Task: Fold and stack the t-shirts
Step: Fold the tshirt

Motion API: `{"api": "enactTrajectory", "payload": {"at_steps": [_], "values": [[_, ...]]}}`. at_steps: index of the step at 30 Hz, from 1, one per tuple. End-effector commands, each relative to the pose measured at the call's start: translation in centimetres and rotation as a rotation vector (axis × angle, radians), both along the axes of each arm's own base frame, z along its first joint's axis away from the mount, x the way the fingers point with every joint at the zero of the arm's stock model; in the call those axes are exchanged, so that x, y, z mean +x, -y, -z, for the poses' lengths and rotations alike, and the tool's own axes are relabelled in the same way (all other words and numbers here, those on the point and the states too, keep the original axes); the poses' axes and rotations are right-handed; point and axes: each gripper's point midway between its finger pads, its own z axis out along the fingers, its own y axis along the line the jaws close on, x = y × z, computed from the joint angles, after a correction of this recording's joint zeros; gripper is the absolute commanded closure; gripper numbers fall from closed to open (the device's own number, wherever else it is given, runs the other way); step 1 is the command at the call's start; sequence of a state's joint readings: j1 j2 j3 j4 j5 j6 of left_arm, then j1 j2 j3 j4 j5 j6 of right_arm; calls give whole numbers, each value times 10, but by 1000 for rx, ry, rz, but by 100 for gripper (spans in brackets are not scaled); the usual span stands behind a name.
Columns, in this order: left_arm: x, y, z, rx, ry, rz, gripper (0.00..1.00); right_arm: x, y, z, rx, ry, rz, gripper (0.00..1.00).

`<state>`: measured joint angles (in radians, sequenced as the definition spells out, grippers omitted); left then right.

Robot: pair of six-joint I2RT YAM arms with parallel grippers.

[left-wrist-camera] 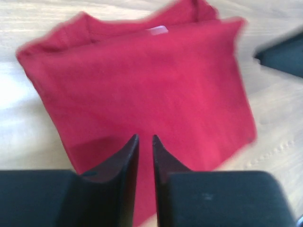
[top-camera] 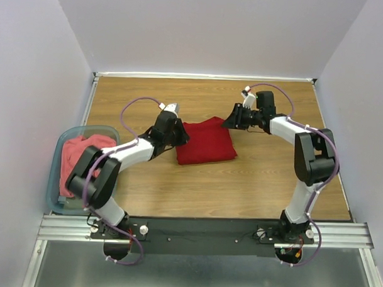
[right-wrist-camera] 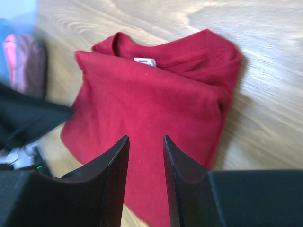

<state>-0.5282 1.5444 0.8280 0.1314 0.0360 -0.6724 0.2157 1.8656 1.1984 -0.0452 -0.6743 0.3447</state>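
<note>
The crimson t-shirt (top-camera: 206, 141) lies folded into a rough square in the middle of the table, its white neck label (right-wrist-camera: 145, 61) facing up. My left gripper (top-camera: 181, 134) hovers over its left edge. The left wrist view shows the left gripper (left-wrist-camera: 145, 137) open by a narrow gap, with only the crimson t-shirt (left-wrist-camera: 142, 85) below. My right gripper (top-camera: 233, 120) is at the shirt's far right corner. The right wrist view has the right gripper (right-wrist-camera: 144, 138) open and empty above the crimson t-shirt (right-wrist-camera: 151, 104). The coral-pink t-shirt (top-camera: 78, 155) lies bunched in the tub.
The translucent blue-grey tub (top-camera: 85, 128) stands at the table's left edge beside the left arm. Wood-grain tabletop (top-camera: 240, 189) surrounds the folded shirt. White walls close in the back and both sides.
</note>
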Motion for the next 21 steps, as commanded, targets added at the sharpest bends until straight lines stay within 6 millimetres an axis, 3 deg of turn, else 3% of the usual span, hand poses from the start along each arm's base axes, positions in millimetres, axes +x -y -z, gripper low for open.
{"api": "enactTrajectory", "payload": {"at_steps": [1,2,4,5,8,9,12,14,18,19,21], "values": [[55,1,-15,-105,51,-3,79,16,-26,-15,191,36,-103,59],[61,4,-2,-113,22,7,80,27,-31,-9,214,39,-115,59],[80,2,-1,-122,27,-5,80,31,-39,-6,274,0,-128,59],[86,1,5,-120,14,-12,80,41,-42,6,293,0,-127,59],[100,-10,33,-137,-46,-41,80,55,-42,20,347,-33,-107,59],[104,-14,45,-146,-70,-57,80,62,-39,36,353,-67,-79,59],[110,-30,66,-170,-118,-83,80,75,-26,57,358,-91,-21,59],[113,-36,72,-199,-144,-74,80,83,-14,61,375,-105,25,59],[118,-34,53,-240,-121,-44,77,79,-7,37,404,-85,30,58],[119,-34,36,-249,-88,-36,74,73,-6,16,412,-59,15,58],[114,-31,6,-270,-39,-22,61,63,-7,-1,425,-48,-1,57]]}}
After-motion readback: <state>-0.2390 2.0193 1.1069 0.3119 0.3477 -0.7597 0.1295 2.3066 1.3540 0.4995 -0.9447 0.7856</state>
